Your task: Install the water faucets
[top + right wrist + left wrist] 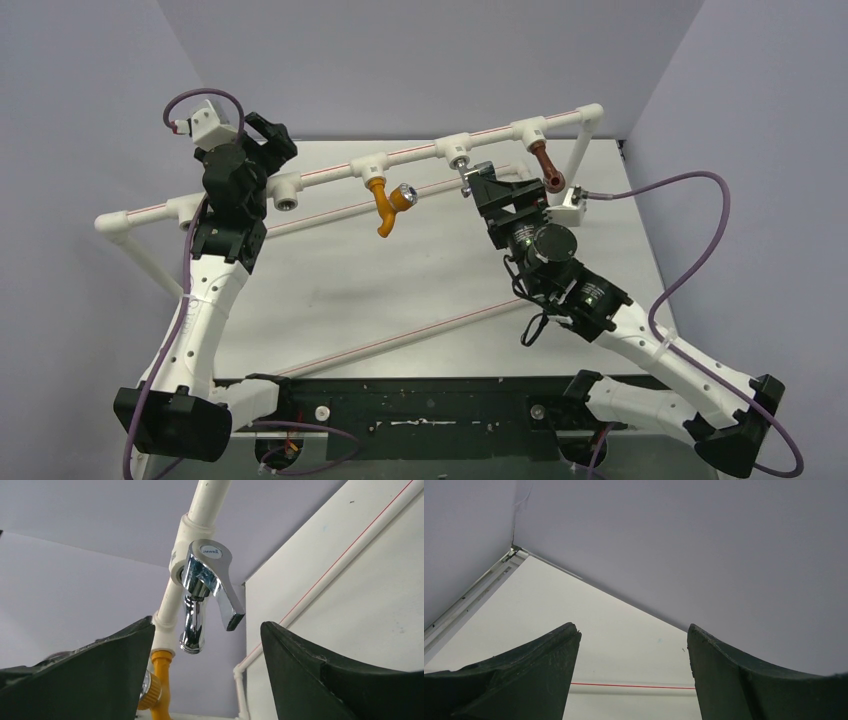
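I count three water faucets (463,178) on the raised pipe (410,152). One silver faucet (205,590) is straight ahead of the right claw (206,622), one orange faucet (385,205) is off to that claw's left, and one brown faucet (545,165) is just to its right. Four tee fittings (530,128) show plainly along that pipe: three filled and one empty socket (287,203) just beside the left claw (631,635). There are two arms (205,300) and two claws, with two fingers (524,680) on each. Two red-striped pipes (400,340) lie on the table (330,290), and there are two purple cables (700,230).

Silver lever faucet (205,590), orange faucet (385,207), brown faucet (546,164): each mounted along white pipe (410,152).
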You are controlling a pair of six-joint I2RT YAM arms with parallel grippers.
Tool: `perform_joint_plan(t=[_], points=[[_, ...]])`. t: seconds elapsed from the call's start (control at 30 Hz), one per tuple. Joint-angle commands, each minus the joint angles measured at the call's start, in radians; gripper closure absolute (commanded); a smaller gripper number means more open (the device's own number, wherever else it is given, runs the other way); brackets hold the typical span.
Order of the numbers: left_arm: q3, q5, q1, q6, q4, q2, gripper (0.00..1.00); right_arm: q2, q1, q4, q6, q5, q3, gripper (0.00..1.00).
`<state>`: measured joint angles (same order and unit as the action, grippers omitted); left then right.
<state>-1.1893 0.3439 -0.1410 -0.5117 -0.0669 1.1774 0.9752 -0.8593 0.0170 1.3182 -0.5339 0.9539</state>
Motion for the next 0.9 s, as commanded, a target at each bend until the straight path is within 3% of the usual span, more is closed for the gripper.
perform_joint_plan(t=[0.0,0.23,0.37,0.63,0.87], points=[[0.083,-0.006,-0.003,0.013,-0.254,0.065,0.24,-0.032,-0.006,0.056,-0.214,0.042,0.051,0.2],[0.083,-0.005,-0.003,0.012,-0.253,0.064,0.24,-0.075,-0.006,0.03,-0.593,0.164,0.087,0.22],[0.083,-0.006,-0.003,0.013,-0.253,0.064,0.24,-0.099,-0.005,0.005,-0.894,0.297,0.129,0.24],[0.082,-0.006,-0.002,0.013,-0.253,0.064,0.24,-0.034,-0.006,0.166,-1.353,0.431,0.31,0.24],[0.083,-0.006,-0.003,0.014,-0.254,0.062,0.24,-0.003,-0.006,0.234,-1.75,0.562,0.326,0.23]])
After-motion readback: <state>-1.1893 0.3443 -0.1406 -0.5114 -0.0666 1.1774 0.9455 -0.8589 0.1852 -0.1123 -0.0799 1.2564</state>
